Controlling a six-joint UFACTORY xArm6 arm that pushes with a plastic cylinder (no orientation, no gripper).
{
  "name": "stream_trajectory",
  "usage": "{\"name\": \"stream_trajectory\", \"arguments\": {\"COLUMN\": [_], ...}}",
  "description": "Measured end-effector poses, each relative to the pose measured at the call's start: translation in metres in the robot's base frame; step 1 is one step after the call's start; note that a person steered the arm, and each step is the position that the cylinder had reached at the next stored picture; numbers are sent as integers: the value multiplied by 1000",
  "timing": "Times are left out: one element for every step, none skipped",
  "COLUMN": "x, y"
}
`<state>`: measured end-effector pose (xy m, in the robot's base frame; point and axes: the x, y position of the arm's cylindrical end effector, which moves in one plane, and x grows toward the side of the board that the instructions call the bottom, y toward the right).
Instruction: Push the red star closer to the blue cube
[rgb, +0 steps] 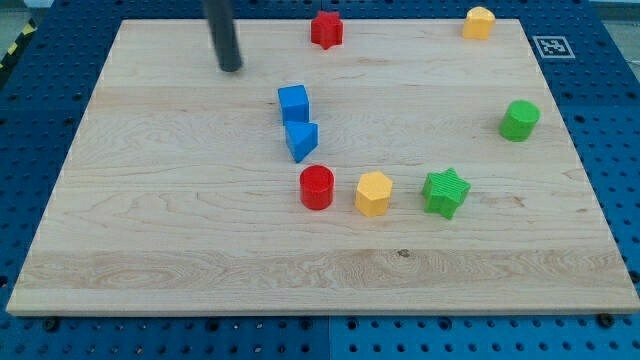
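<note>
Camera view: no pincer; my tip (231, 68) on wood, left of red star (326, 29), above-left of blue cube (293, 103).

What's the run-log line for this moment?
my tip: upper left, touching nothing | red star: top edge, right of tip | blue cube: centre, below star | push: not started

Our rod (231, 66): dark grey
Star (326, 29), cylinder (317, 187): red
Cube (294, 103), wedge (302, 139): blue
Hexagons (374, 193) (479, 22): yellow
Star (445, 192), cylinder (519, 120): green
Our board (180, 230): pale wood grain
</note>
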<state>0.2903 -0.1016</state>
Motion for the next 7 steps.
{"name": "stream_trajectory", "arguments": {"x": [0, 0, -14, -60, -84, -94, -97], "y": [67, 131, 164, 159, 142, 117, 72]}}
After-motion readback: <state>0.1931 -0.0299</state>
